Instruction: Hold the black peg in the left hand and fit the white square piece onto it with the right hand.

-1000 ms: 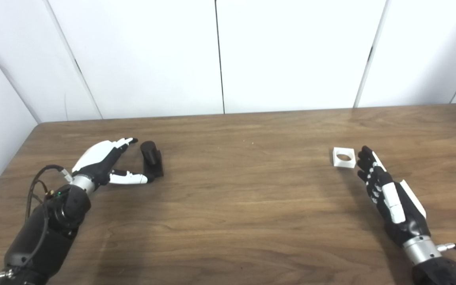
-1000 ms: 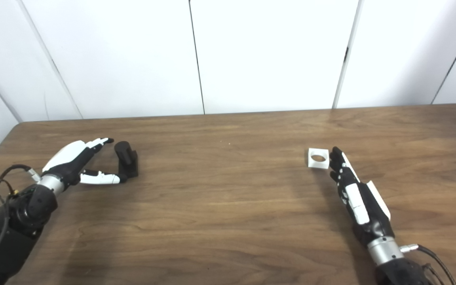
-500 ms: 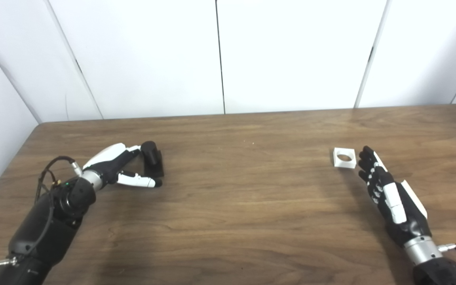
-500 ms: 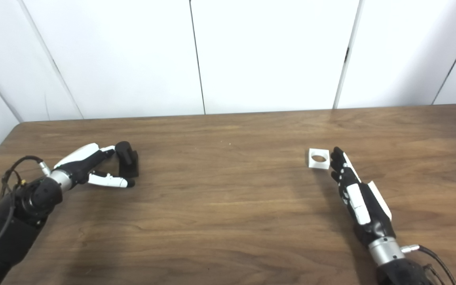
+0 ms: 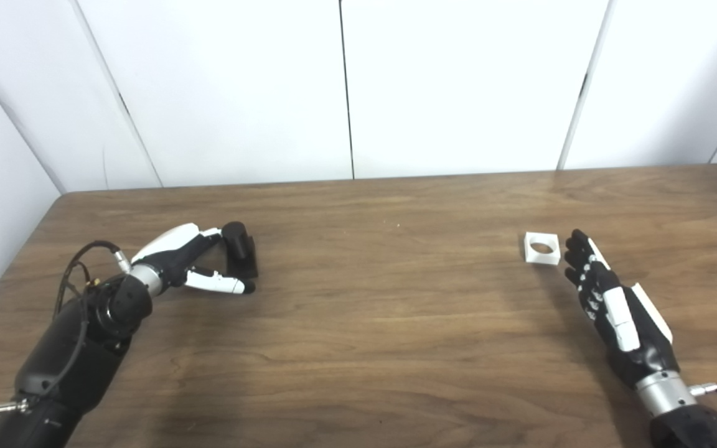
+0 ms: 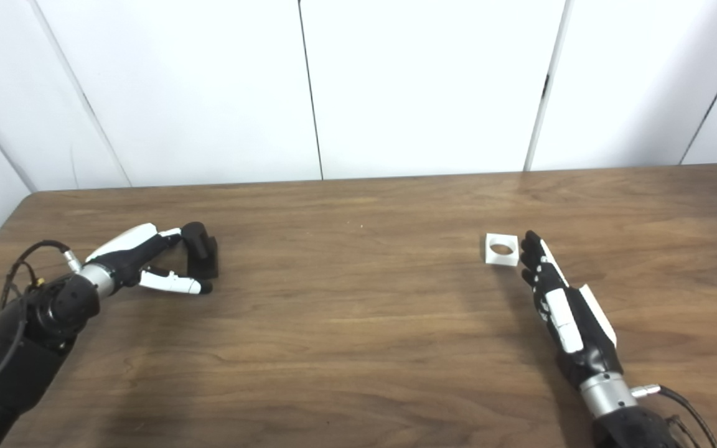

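The black peg stands on its square base on the wooden table at the left. My left hand is open beside it: its fingers reach the peg's near side and its thumb lies along the front of the base. The peg rests on the table. The white square piece with a round hole lies flat at the right. My right hand is open with straight fingers, fingertips just right of the piece and apart from it. Both show in the right eye view too, the peg and the piece.
White wall panels stand behind the table's far edge. The table's left edge runs close to my left arm. A cable loops at the left wrist.
My left hand moved forward and lowered against the peg over the last second, its fingers still open. The right hand and the white piece stayed put.
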Controlling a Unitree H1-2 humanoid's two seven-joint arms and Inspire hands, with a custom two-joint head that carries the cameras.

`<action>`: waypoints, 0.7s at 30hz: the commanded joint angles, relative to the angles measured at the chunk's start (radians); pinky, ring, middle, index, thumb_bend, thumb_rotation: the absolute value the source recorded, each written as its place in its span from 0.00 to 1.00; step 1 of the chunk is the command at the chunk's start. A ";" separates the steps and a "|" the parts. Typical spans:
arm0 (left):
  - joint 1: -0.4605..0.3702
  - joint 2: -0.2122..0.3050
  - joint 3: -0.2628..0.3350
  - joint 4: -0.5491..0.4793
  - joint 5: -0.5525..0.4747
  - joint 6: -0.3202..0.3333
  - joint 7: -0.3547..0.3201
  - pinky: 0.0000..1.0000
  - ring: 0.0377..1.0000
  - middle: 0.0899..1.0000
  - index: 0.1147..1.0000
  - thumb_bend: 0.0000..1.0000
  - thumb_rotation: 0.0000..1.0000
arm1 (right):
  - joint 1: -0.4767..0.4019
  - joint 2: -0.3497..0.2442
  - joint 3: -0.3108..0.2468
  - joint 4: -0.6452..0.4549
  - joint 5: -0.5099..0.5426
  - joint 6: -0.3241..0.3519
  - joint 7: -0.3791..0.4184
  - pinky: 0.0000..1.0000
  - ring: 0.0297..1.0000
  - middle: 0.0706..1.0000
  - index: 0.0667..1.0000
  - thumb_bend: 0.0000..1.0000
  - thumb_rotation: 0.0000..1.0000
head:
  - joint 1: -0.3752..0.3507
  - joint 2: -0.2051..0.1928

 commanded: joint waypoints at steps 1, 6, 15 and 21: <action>-0.052 0.018 0.009 -0.017 0.011 -0.013 0.028 1.00 1.00 1.00 0.91 1.00 0.55 | 0.018 -0.006 -0.003 0.032 -0.003 -0.036 -0.001 1.00 1.00 1.00 1.00 0.67 1.00 | 0.001 -0.001; -0.046 0.006 0.014 0.001 0.016 -0.033 0.073 1.00 1.00 1.00 0.88 1.00 0.50 | 0.016 -0.008 -0.008 0.034 0.001 -0.046 -0.001 1.00 1.00 1.00 1.00 0.69 1.00 | 0.001 -0.001; -0.046 0.006 -0.006 0.021 0.033 -0.054 0.096 1.00 1.00 1.00 0.83 1.00 0.48 | 0.020 -0.009 -0.016 0.032 0.012 -0.048 0.003 1.00 1.00 1.00 1.00 0.67 1.00 | 0.004 -0.002; -0.045 0.010 -0.012 0.019 0.036 -0.065 0.094 1.00 1.00 1.00 0.74 0.97 0.41 | 0.018 -0.012 -0.020 0.036 0.015 -0.065 0.006 1.00 1.00 1.00 1.00 0.68 1.00 | 0.003 -0.002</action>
